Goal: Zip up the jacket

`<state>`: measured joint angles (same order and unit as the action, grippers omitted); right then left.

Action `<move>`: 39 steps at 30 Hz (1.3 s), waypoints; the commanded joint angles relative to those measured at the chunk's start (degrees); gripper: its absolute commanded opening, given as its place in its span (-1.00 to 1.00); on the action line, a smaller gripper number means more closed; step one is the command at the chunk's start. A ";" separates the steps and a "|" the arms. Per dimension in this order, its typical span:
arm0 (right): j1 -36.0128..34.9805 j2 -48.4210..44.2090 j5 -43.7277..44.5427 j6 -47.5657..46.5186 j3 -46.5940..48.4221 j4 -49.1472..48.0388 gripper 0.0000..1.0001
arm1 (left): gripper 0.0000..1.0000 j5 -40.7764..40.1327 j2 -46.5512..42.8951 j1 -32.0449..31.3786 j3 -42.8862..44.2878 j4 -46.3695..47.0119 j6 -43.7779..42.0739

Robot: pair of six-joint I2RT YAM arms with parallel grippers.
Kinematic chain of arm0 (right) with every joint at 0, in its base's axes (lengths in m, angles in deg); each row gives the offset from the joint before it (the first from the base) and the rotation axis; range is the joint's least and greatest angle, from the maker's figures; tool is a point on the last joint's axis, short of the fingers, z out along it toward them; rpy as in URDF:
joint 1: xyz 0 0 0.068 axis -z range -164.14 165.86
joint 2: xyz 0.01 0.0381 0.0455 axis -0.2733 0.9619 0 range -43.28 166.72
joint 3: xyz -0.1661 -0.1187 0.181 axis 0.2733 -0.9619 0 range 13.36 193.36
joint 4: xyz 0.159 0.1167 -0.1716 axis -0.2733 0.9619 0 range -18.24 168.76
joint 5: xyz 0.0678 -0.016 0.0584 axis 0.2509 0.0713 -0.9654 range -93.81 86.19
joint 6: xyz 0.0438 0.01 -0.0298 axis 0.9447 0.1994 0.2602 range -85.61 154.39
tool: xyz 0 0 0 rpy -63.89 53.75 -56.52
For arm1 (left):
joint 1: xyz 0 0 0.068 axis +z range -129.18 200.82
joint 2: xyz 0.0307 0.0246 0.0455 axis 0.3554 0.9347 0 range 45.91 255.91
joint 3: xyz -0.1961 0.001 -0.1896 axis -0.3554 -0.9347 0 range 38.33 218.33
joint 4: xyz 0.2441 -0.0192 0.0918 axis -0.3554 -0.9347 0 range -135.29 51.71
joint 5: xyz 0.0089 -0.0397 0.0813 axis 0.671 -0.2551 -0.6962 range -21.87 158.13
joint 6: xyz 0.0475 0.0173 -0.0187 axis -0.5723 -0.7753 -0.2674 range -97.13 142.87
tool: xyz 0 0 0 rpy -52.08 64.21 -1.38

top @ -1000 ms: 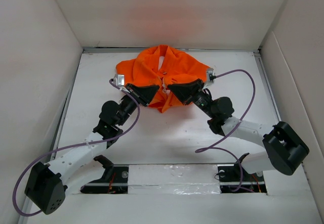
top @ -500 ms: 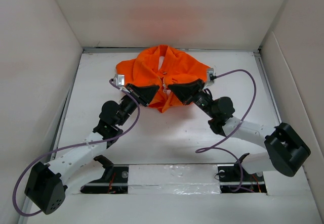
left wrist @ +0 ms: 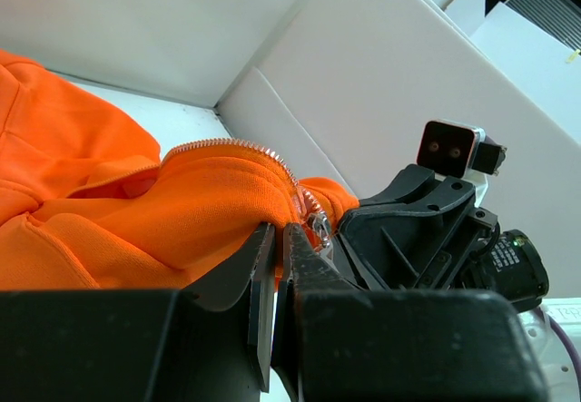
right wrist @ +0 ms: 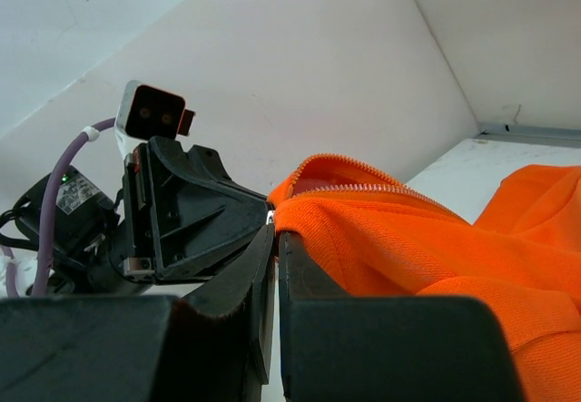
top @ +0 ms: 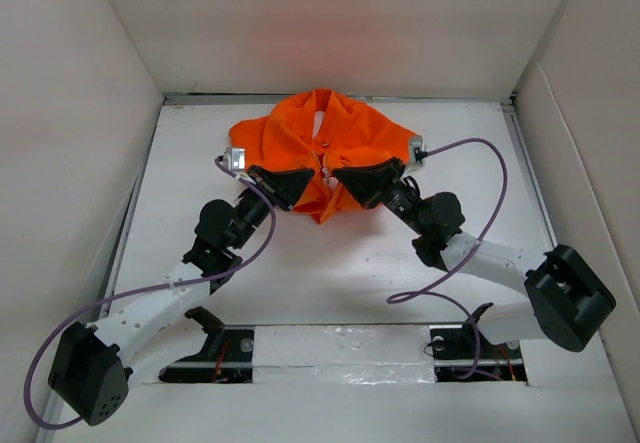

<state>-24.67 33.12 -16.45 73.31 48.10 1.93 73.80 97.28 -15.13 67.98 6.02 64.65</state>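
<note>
Your left claw (left wrist: 280, 239) has its fingers pressed together on the front edge of the jacket (left wrist: 109, 211), where a row of zipper teeth (left wrist: 238, 146) curves down to the tips. Your right claw (right wrist: 275, 237) is clamped the same way on the opposite front edge, and the two claws face each other tip to tip, just apart. How much fabric sits between either pair of fingers is hidden by the fingers themselves. A small silvery piece sits right at the left tips, the slider of the zipper. From above, the black claw bodies cover the lower front of the jacket, so the bottom of the zipper is out of sight there. Beyond the claws the rest of the jacket lies bunched, collar toward the far side, its pale lining showing in the open front. Behind each claw a purple cable (top: 480, 163) loops back along the arm. Underneath is a white table (top: 350, 263), closed in by plain white walls (top: 330, 23) at the far end and both sides.
</note>
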 commanded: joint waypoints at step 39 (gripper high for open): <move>-0.51 -1.69 -2.03 -3.50 4.10 -0.76 -1.00 | -1.00 6.98 -0.22 -0.27 4.10 4.46 -0.65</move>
<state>-24.67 32.42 -16.97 71.45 48.78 4.05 77.14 97.55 -15.10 68.11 5.67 64.65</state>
